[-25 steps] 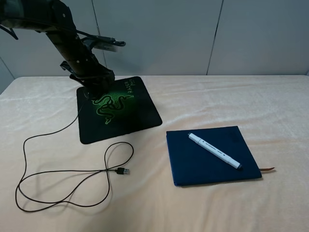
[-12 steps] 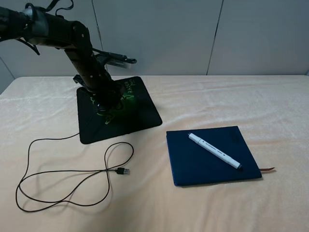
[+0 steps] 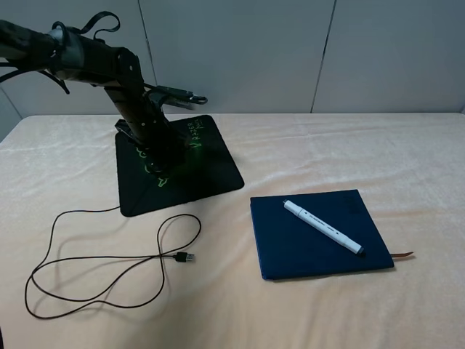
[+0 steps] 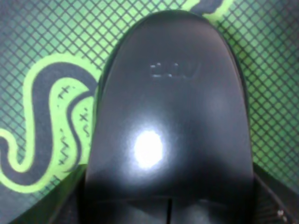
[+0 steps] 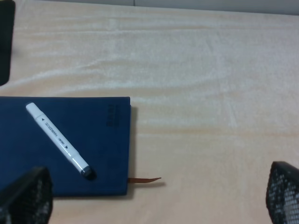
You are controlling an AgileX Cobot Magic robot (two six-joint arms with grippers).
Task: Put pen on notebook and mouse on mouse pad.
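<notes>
The black mouse (image 4: 168,121) fills the left wrist view, lying over the green snake emblem of the mouse pad (image 4: 42,56). My left gripper (image 4: 168,212) is shut on the mouse, with a finger at each of its sides. From the exterior high view the left gripper (image 3: 158,161) stands low over the middle of the mouse pad (image 3: 211,171) and hides the mouse. The white pen (image 3: 323,227) lies diagonally on the navy notebook (image 3: 290,251). My right gripper (image 5: 154,200) is open above the table beside the notebook (image 5: 103,154), with the pen (image 5: 58,139) well apart from it.
The mouse's thin black cable (image 3: 87,258) runs off the pad's front left edge and loops over the cloth, ending in a USB plug (image 3: 186,257). A brown ribbon (image 3: 402,254) sticks out at the notebook's near right corner. A grey wall stands behind the table.
My left arm has come down lower over the pad, carrying the mouse. The cable has been dragged along and its left loop has shifted. Pen and notebook have not moved.
</notes>
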